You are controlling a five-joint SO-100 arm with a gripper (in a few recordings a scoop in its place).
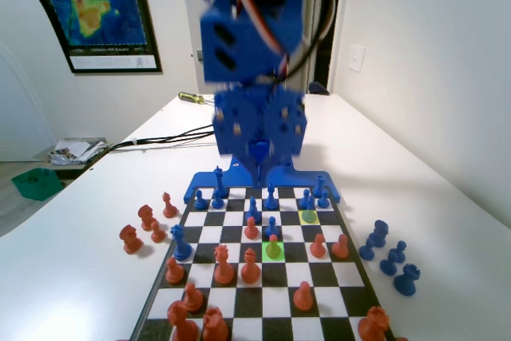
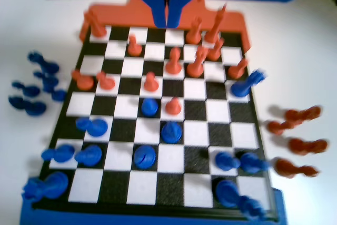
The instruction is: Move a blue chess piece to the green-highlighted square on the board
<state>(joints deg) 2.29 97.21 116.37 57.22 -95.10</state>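
Claw [image 2: 167, 17] closed, empty, high above board [image 2: 158, 193].

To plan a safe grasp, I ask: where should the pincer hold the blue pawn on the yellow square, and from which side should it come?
Take the blue pawn at its round head, coming straight down from above. It stands upright, its base flares wide, and taller blue pieces stand close behind it in the fixed view, so a sideways approach looks risky.

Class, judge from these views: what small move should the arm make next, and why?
Probably lower the raised, empty gripper toward the orange pawn: it occupies the green-highlighted square, so the nearby blue chess piece cannot land there yet.
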